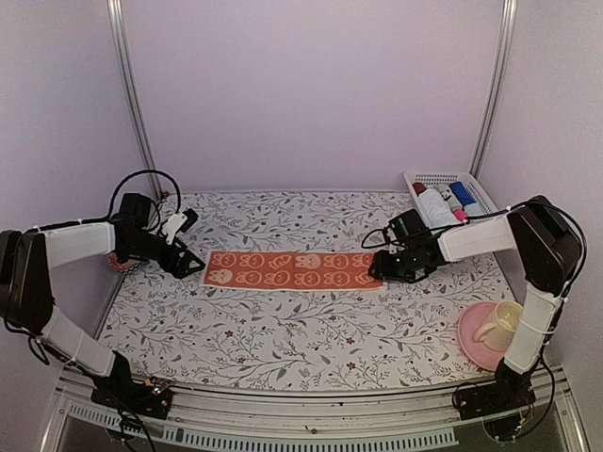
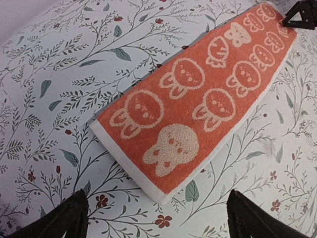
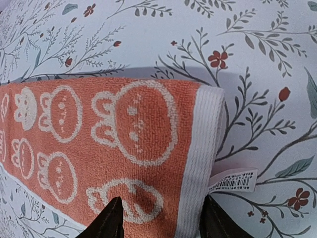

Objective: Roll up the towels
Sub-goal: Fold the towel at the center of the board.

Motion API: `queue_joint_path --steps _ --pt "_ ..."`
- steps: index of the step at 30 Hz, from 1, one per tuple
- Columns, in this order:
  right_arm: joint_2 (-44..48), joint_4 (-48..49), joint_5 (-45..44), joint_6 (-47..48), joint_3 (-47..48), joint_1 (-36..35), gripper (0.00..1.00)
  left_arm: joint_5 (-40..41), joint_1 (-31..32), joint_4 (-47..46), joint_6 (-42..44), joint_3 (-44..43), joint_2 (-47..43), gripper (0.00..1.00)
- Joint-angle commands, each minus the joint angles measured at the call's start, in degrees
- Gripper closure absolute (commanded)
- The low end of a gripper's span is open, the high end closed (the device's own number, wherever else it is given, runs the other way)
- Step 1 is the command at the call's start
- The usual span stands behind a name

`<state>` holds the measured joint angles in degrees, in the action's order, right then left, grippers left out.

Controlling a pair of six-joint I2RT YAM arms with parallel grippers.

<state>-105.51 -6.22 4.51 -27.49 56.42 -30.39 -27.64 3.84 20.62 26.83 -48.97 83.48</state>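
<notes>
orange-red towel (image 1: pixel 292 270) with white cartoon faces lies flat as a long narrow strip across the middle of the flower-printed tablecloth (image 1: pixel 283 330), its length running left to right between the two arms. the left gripper (image 1: pixel 188 259) hovers above the table just off the strip's left end; in the left wrist view its fingertips (image 2: pixel 79 208) stand wide apart at the bottom of the picture, holding nothing, with the towel's (image 2: pixel 198 109) white-edged end lying just ahead of them and clear of both. the right gripper (image 1: pixel 382 266) is down at the opposite end. from the right wrist view its jaws are part open and straddle the white hem: one finger (image 3: pixel 114 218) is over the orange cloth (image 3: pixel 99 148), the other is over the tablecloth just past the edge, beside a small barcode label (image 3: pixel 233 181) that sticks out from under the hem. the hem lies flat, not pinched. a white basket (image 1: pixel 485 198) holding a few small items stands at the back right, and a cream cup (image 1: pixel 499 323) sits on a pink plate (image 1: pixel 471 344) at the front right.
</notes>
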Motion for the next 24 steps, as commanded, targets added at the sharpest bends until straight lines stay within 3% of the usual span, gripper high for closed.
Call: queue_joint_path --steps 1,5,9,10,16,24 --pt "-6.0 -4.9 -3.9 -2.7 2.2 -2.8 0.49 0.3 0.0 -2.7 0.3 1.6 -2.6 0.03" --pt "-7.9 -6.1 -5.8 -4.0 3.0 -3.9 0.64 1.5 0.0 -4.4 0.2 2.7 -4.4 0.03" --pt "-8.2 -6.9 -7.8 -4.7 3.2 -4.1 0.94 1.5 -0.1 -4.8 0.1 3.3 -5.8 0.03" --pt "-7.8 -7.1 -8.4 -4.7 3.1 -4.1 0.96 1.5 -0.1 -4.9 0.1 3.3 -6.0 0.03" --pt "-0.3 -10.1 -10.4 -3.0 2.1 -2.3 0.98 1.8 -0.1 -5.1 0.3 3.5 -6.0 0.03" --pt "16.3 -13.1 -8.7 1.1 -4.6 5.9 0.98 0.5 -0.4 -4.4 0.4 3.3 -5.0 0.03"
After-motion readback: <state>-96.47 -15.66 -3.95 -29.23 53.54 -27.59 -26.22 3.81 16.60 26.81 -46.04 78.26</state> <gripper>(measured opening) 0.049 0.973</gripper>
